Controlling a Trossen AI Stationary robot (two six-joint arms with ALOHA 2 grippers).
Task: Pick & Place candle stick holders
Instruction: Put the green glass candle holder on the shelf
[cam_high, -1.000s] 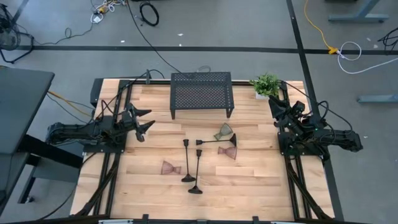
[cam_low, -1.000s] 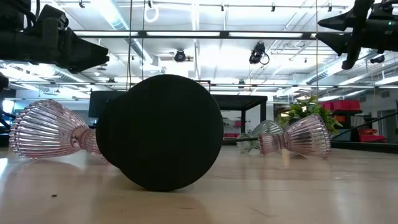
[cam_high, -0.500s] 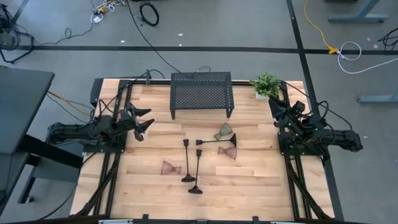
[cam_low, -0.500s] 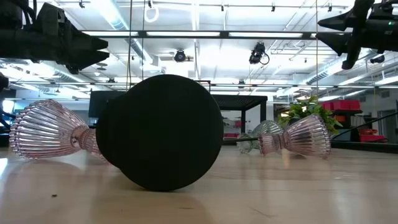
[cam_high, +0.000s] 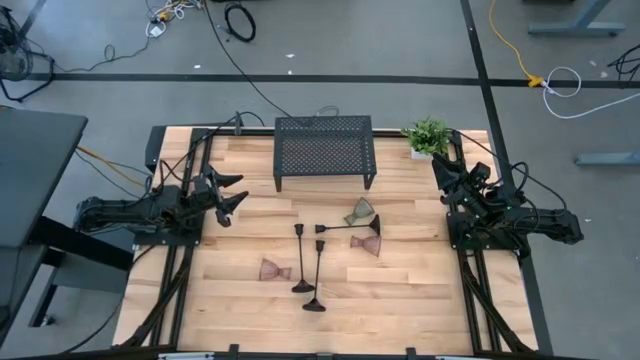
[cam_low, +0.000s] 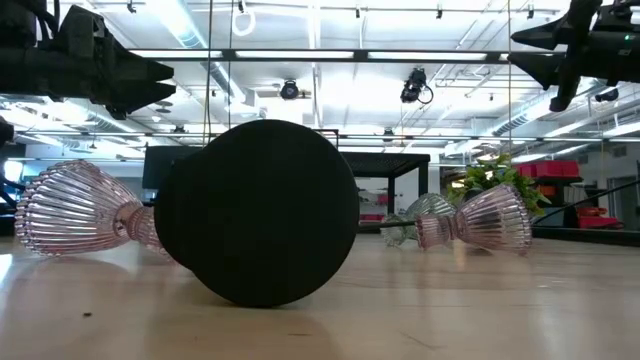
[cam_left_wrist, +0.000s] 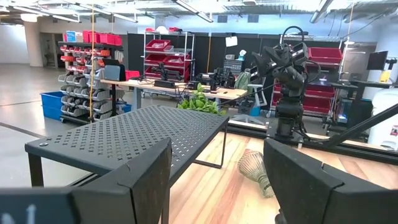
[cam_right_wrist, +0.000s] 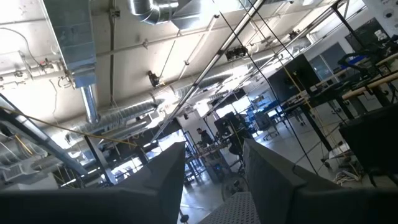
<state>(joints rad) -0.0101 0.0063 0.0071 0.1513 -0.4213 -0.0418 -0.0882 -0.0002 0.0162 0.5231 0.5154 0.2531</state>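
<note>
Three black candle stick stems lie flat mid-table: one (cam_high: 299, 258), one (cam_high: 317, 275) whose round base (cam_low: 258, 212) fills the low view, and one (cam_high: 348, 228) lying crosswise. Two pinkish glass holders (cam_high: 272, 269) (cam_high: 366, 245) and a greenish one (cam_high: 360, 211) lie on their sides; the greenish one also shows in the left wrist view (cam_left_wrist: 254, 169). My left gripper (cam_high: 244, 192) (cam_left_wrist: 217, 144) is open and empty, above the table at its left side. My right gripper (cam_high: 441, 166) (cam_right_wrist: 214, 149) is open and empty at the right side, pointing upward.
A black mesh rack (cam_high: 324, 150) stands at the far middle of the table, just beyond the left gripper's fingers (cam_left_wrist: 124, 134). A small green plant (cam_high: 427, 135) stands at the far right corner. The near part of the table (cam_high: 400, 310) is bare wood.
My left gripper has tipped its fingers up a little, toward level, and has then kept still. The holders have not moved.
</note>
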